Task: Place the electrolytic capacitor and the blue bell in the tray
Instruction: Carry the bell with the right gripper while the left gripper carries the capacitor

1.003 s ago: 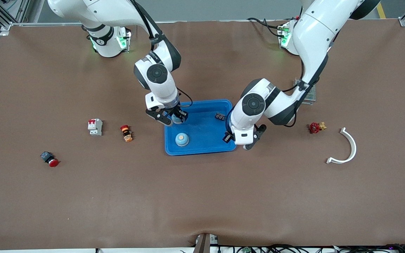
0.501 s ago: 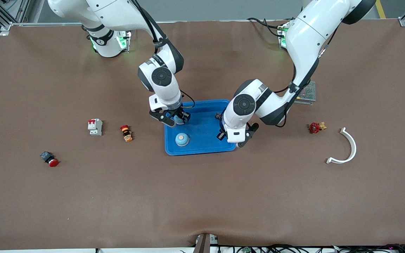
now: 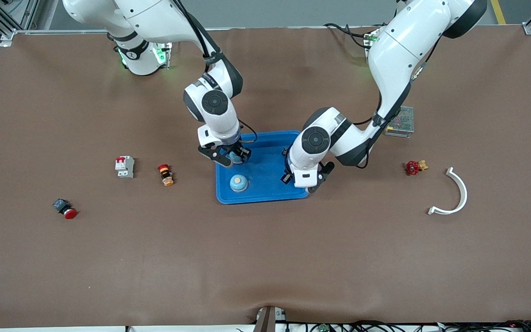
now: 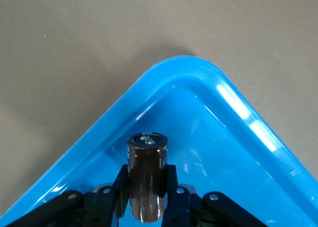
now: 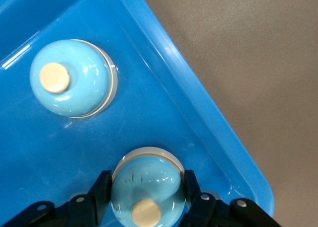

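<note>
The bright-blue tray (image 3: 265, 166) lies mid-table. One blue bell (image 3: 238, 183) with a tan knob sits in it, also seen in the right wrist view (image 5: 72, 85). My right gripper (image 3: 230, 157) is shut on a second blue bell (image 5: 146, 187), low over the tray's inside near its rim (image 5: 189, 78) at the right arm's end. My left gripper (image 3: 303, 180) is shut on the dark brown electrolytic capacitor (image 4: 146, 172), held over the inside of a tray corner (image 4: 189, 68) at the left arm's end. The left arm hides the capacitor in the front view.
A grey mesh box (image 3: 401, 122), a red valve (image 3: 414, 167) and a white curved piece (image 3: 454, 193) lie toward the left arm's end. A white breaker (image 3: 125, 166), an orange-and-red button (image 3: 166, 174) and a red push button (image 3: 65, 209) lie toward the right arm's end.
My left gripper has moved with the capacitor from just outside the tray's corner to over its inside. My right gripper has come down slightly over the tray with the bell.
</note>
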`<state>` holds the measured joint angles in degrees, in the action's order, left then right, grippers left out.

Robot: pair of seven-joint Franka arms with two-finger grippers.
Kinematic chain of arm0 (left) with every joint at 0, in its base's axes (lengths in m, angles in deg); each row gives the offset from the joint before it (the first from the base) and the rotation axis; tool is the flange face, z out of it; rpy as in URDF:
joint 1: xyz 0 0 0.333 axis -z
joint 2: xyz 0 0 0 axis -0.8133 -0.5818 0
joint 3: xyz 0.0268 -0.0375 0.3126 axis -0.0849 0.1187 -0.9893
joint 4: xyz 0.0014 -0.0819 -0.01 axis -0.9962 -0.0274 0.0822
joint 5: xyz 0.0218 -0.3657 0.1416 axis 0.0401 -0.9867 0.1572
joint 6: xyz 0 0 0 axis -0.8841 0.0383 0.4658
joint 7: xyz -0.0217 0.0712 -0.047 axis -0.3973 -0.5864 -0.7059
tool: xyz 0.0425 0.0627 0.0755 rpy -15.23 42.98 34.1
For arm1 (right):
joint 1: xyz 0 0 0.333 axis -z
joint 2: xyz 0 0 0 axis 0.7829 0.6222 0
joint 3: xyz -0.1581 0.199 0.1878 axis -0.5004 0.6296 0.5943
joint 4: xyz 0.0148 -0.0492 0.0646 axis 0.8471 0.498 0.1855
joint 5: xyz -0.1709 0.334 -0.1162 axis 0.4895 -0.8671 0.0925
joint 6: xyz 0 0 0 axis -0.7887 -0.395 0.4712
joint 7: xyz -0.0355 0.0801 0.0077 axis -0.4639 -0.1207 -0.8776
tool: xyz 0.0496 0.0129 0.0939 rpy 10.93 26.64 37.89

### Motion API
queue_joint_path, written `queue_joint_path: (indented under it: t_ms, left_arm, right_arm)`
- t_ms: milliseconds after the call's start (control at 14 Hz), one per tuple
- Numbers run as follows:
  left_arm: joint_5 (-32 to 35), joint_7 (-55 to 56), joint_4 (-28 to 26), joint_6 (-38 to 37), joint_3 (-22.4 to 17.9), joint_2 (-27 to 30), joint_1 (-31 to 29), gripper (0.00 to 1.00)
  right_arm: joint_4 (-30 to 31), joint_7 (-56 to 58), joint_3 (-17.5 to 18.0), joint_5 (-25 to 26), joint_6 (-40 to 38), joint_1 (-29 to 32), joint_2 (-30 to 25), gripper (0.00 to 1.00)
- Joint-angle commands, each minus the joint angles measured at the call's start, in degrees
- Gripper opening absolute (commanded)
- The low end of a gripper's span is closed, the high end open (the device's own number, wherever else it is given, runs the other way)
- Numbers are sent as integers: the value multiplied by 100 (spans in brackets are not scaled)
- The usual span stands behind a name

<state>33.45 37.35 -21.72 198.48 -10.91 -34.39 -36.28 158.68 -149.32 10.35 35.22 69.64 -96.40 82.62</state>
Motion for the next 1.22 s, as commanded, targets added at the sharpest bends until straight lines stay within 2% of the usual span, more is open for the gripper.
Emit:
queue_joint_path:
  t_ms: [0,72,358,501,645,716,788,1146]
  left_arm:
    - [-33,141,139,20,-35,-81,67,0]
    - [-33,141,147,20,-35,-124,67,0]
    - [-33,150,156,20,-35,-186,76,2]
    - [-42,150,156,20,-35,-186,76,17]
    - [-33,150,156,20,-35,-177,76,56]
    - [-16,141,156,20,-35,-160,67,86]
    - [19,132,165,20,-35,-142,76,100]
    - [20,132,323,-41,-44,-2,15,100]
  right_arm:
    - [-119,-139,-62,-63,-15,-65,63,30]
    - [-145,-340,-62,-63,-6,-83,63,99]
    - [-444,-632,-62,-37,-304,-127,45,100]
    - [-689,-571,-70,-19,-699,-74,45,100]
    - [-831,-483,-105,33,-920,-30,36,100]
    - [-831,-291,-106,34,-938,74,19,100]
    - [-840,-98,-106,25,-955,197,-16,100]
    - [-1033,1184,-106,34,-1289,970,-52,100]
